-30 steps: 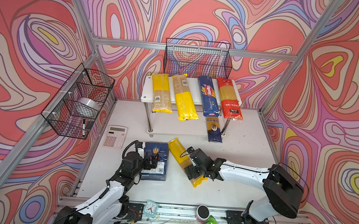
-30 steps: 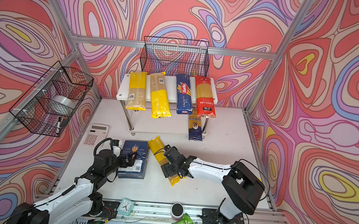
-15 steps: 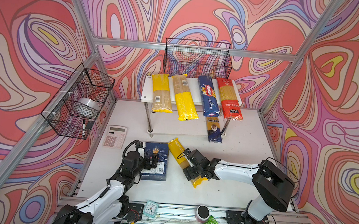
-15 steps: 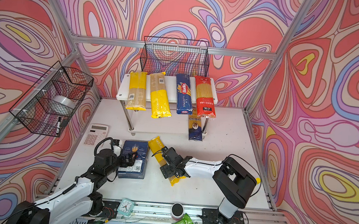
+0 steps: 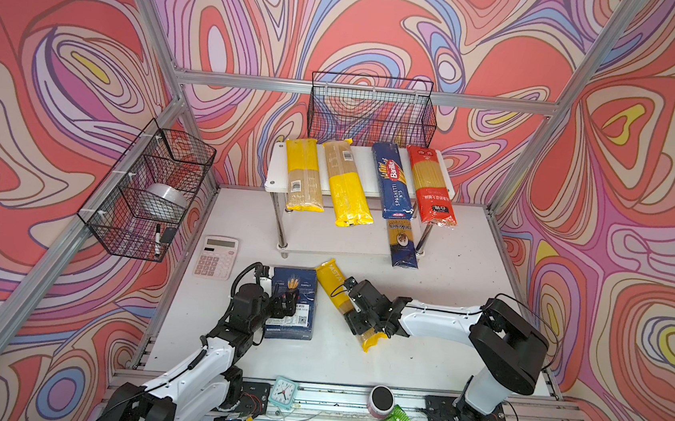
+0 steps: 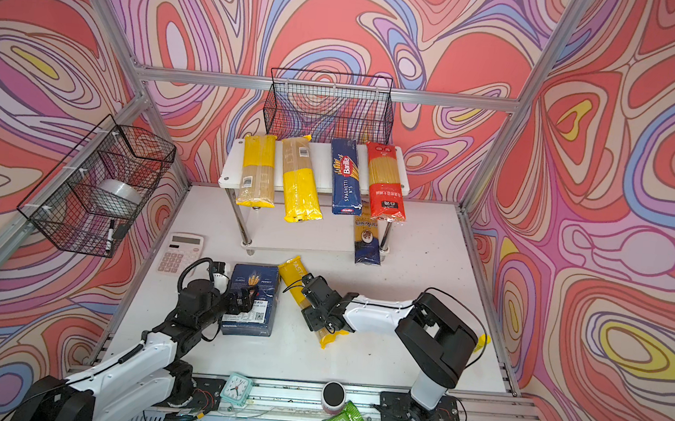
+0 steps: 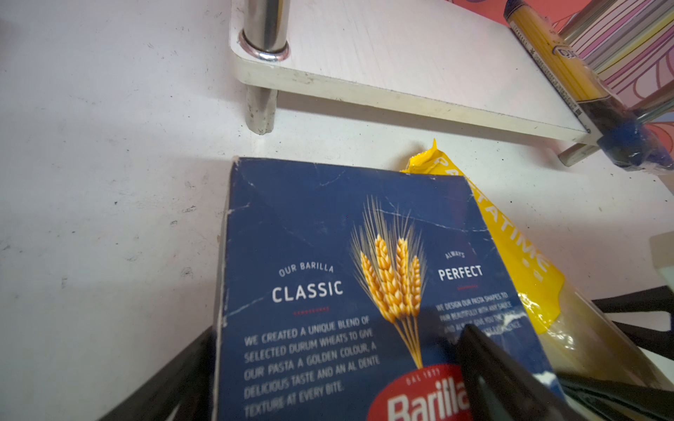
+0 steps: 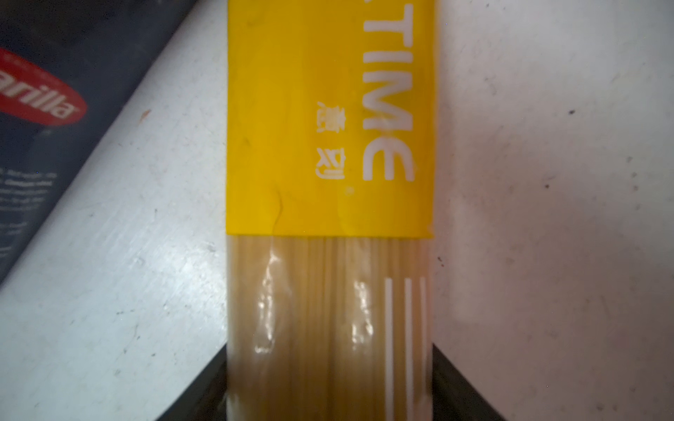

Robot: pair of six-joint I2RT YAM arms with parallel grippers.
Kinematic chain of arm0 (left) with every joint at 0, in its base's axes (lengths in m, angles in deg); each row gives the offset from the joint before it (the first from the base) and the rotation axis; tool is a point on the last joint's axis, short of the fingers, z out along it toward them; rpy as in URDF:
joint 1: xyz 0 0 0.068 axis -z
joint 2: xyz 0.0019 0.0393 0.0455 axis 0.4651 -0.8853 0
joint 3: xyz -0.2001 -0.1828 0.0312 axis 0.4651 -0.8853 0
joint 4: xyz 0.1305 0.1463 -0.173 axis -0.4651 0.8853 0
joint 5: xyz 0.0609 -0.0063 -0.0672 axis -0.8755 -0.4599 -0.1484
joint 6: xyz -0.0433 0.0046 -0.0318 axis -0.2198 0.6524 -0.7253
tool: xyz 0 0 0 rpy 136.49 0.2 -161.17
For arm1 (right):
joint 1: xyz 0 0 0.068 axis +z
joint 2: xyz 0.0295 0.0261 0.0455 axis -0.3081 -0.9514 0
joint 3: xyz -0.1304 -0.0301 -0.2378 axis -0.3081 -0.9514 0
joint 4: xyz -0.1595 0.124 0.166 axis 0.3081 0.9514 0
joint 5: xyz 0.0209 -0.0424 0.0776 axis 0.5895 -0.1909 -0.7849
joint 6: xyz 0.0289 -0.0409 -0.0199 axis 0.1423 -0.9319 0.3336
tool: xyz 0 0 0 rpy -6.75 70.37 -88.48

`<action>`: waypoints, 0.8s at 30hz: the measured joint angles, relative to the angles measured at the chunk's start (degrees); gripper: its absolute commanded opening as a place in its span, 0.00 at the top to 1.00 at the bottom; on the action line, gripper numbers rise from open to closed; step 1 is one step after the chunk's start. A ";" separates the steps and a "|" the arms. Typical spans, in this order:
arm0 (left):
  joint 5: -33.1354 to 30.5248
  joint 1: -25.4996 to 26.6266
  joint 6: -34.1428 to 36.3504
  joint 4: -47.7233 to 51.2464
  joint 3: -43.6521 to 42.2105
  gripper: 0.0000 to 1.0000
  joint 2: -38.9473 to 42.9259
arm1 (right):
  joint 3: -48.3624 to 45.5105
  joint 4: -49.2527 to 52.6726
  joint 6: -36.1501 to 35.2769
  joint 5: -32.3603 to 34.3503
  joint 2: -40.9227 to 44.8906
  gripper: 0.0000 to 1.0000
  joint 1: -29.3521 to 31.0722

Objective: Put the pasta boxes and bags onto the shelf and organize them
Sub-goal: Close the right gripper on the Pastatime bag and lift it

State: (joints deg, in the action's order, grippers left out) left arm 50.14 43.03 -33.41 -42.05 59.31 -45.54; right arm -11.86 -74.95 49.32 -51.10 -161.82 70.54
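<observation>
On the two-tier white shelf with chrome legs [image 5: 277, 169], the top board carries a yellow-and-clear spaghetti pack [image 5: 304, 175], a second yellow pack [image 5: 348, 187], the long blue Barilla Spaghetti box [image 5: 392, 181] and a red-and-clear pack [image 5: 431, 186]. A dark blue-gold pack [image 5: 403, 244] lies on the lower board, overhanging its front.

I judge five items stowed and two left on the white table [image 5: 440, 354]: the wide navy Barilla carton [image 5: 292, 303] and, just beside it, the yellow PASTA TIME pack [image 5: 331, 282].

- My right tool [image 8: 330, 386] is closing on that pack, pads astride both long edges; not yet lifted.
- My left tool [image 5: 285, 302] sits at the carton; it is open, not gripping.
- The black wire side basket [image 5: 118, 217] holds a tape roll [image 5: 163, 200] and a marker [image 5: 157, 239].
</observation>
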 measured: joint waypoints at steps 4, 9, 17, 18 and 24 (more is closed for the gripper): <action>0.02 0.00 0.00 0.02 0.09 0.00 -0.04 | 0.55 0.00 0.55 -0.24 -0.37 0.36 0.00; 0.02 0.00 0.00 0.00 0.09 0.00 -0.15 | 0.57 -0.33 1.46 -0.63 -0.42 0.42 0.00; 0.02 0.00 0.00 0.02 0.20 0.00 -0.26 | 0.20 -1.18 4.52 -2.01 0.52 0.68 0.00; 0.02 0.00 0.00 0.02 0.20 0.00 -0.26 | 0.15 -1.14 4.87 -2.14 1.01 0.70 0.00; 0.07 -0.02 0.00 0.02 0.20 0.00 -0.26 | -0.28 -0.70 6.95 -2.54 2.36 0.85 0.02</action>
State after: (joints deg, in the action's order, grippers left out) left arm 50.20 43.00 -33.41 -42.03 59.50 -45.81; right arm -12.15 -75.65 56.27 -53.64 -159.46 70.57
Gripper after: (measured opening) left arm 0.994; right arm 0.316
